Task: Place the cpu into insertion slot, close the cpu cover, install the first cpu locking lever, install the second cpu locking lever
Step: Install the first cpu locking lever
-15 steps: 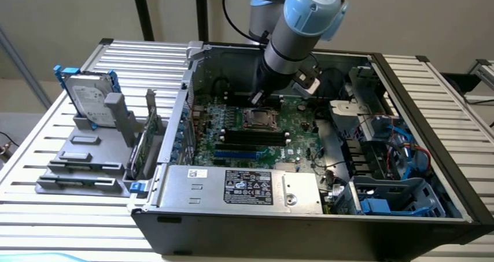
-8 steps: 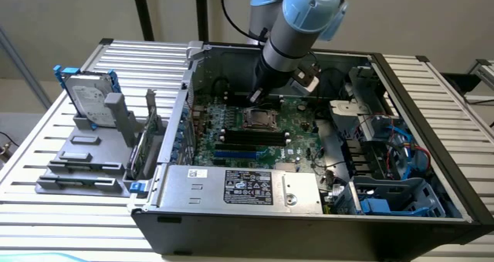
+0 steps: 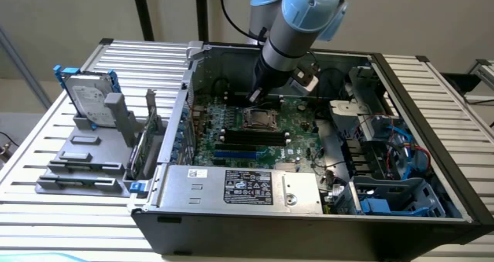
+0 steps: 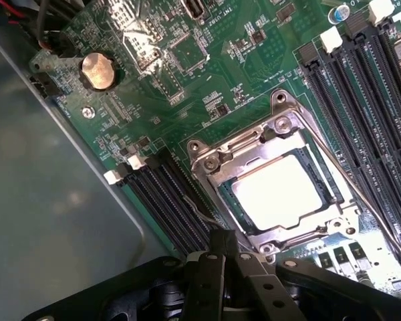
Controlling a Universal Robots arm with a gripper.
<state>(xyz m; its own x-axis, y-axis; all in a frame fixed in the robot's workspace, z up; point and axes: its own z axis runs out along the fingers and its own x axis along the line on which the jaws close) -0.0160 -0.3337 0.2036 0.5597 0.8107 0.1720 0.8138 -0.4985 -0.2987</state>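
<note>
Inside, gripper (image 4: 230, 257) fingers together above covered cpu (image 4: 277, 190), case (image 3: 309, 227) on slatted table (image 3: 69, 210).

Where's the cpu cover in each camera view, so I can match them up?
Exterior view: the cpu cover sits mid-picture on the green motherboard, just below the arm's tip.
Wrist view: the cpu cover lies closed over the shiny cpu.
Shared landmark: the black memory slots beside it.
</note>
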